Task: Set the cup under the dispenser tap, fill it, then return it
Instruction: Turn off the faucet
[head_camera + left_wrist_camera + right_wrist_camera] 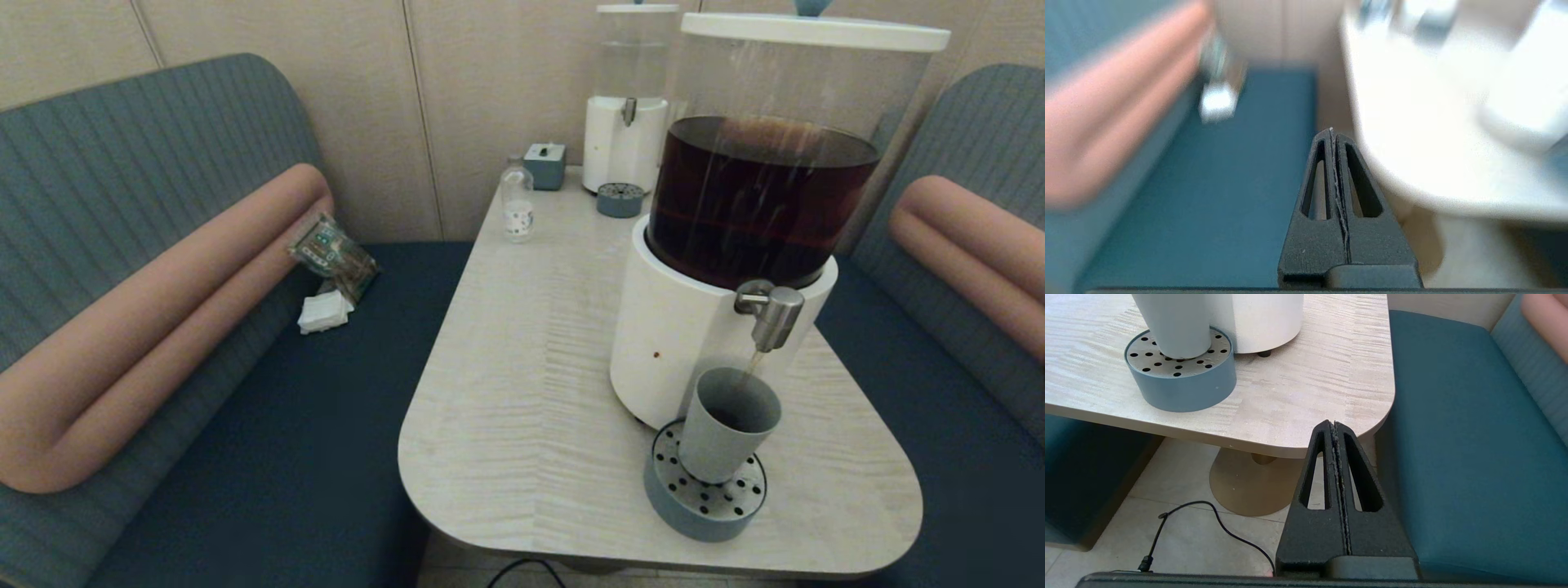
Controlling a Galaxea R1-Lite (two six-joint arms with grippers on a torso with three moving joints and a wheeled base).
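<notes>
Standing on drip tray [702, 508], cup [727, 425] under tap [774, 314]; both hands closed, empty

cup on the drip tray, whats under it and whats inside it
The cup stands on a round blue-grey drip tray with a perforated top, below the dispenser tap. Its inside is shadowed; the fill level cannot be seen.

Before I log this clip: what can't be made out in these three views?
- How full the cup is: head view sees only a dark interior; right wrist view cuts its top off.
- The dispenser tap: its lever is not readable in the head view, and it lies outside the right wrist view.
- Left wrist view: everything beyond the shut left gripper is blurred.
- Bottle label: too small.
- Both arms: absent from the head view; right gripper shut below the table edge.
</notes>
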